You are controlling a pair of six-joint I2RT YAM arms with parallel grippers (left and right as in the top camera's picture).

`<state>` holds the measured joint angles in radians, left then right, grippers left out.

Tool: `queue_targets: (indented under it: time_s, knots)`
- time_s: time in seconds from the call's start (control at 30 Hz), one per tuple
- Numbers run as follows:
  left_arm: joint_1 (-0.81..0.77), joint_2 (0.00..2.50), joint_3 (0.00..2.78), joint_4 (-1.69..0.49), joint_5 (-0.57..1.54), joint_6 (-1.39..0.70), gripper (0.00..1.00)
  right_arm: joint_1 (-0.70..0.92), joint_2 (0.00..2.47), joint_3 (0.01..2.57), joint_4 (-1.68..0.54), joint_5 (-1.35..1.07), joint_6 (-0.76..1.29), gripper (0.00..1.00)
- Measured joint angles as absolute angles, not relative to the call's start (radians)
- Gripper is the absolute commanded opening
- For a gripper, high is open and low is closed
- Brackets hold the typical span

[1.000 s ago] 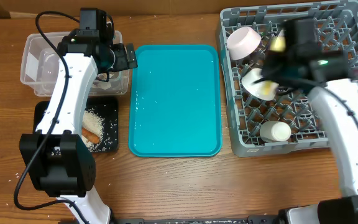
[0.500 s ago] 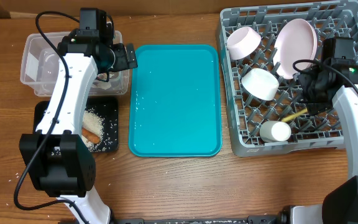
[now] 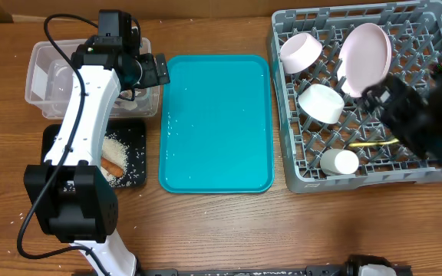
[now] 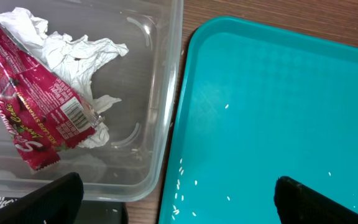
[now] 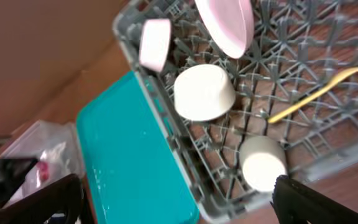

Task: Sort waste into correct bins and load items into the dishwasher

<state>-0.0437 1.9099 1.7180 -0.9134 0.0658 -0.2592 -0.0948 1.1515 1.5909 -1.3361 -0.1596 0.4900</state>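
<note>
The right gripper [image 5: 176, 186] is rising over the rack [image 3: 321, 182] toward its right side, jaws now apart and empty, leaving the spoon [image 3: 374, 142] flat on the grid just beyond the cup [image 3: 339, 162]. Farther back sit the bowls [image 3: 321, 103] and plate [image 3: 365, 50]. At far left, the wrapper [image 4: 36, 106] lies in the tub [image 3: 41, 100], and the left gripper [image 4: 179, 193] hangs over its right edge, jaws apart. Loading looks done; what remains is probably the stray rice [image 4: 188, 183] on the teal tray [image 3: 217, 123].

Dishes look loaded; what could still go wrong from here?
The spoon lies flat on the open grid of the rack and may slip through. The right arm shows blurred close by the upright plate and might clip it. Rice grains sit on the teal tray, easily left unsorted.
</note>
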Motion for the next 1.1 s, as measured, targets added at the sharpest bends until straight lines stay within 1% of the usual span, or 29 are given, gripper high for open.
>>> queue_targets:
  time_s: [0.13, 0.2, 0.33, 0.47, 0.57, 0.67, 0.87, 1.1]
  knots:
    - [-0.044, 1.91, 1.718, -0.913, 0.066, -0.259, 1.0, -0.096, 1.0, 1.597, -1.464, -0.167, 0.45, 1.0]
    - [-0.044, 1.91, 1.718, -0.913, 0.066, -0.259, 1.0, -0.096, 0.931, 1.597, -1.537, -0.12, 0.439, 1.0]
    - [-0.044, 1.91, 1.718, -0.913, 0.066, -0.259, 1.0, -0.096, 0.841, 1.597, -1.577, -0.019, 0.429, 1.0]
    - [-0.044, 1.91, 1.718, -0.913, 0.066, -0.259, 1.0, -0.096, 0.747, 1.585, -1.551, 0.045, 0.423, 1.0]
    - [-0.044, 1.91, 1.718, -0.913, 0.066, -0.259, 1.0, -0.096, 0.678, 1.503, -1.417, 0.059, 0.415, 1.0]
    - [-0.044, 1.91, 1.718, -0.913, 0.066, -0.259, 1.0, -0.096, 0.574, 1.353, -1.254, 0.059, 0.406, 1.0]
    - [-0.044, 1.91, 1.718, -0.913, 0.066, -0.259, 1.0, -0.096, 0.352, 0.939, -0.878, 0.056, 0.397, 1.0]
    - [-0.044, 1.91, 1.72, -0.914, 0.066, -0.259, 1.0, -0.096, 0.218, 0.434, -0.395, -0.011, 0.393, 1.0]
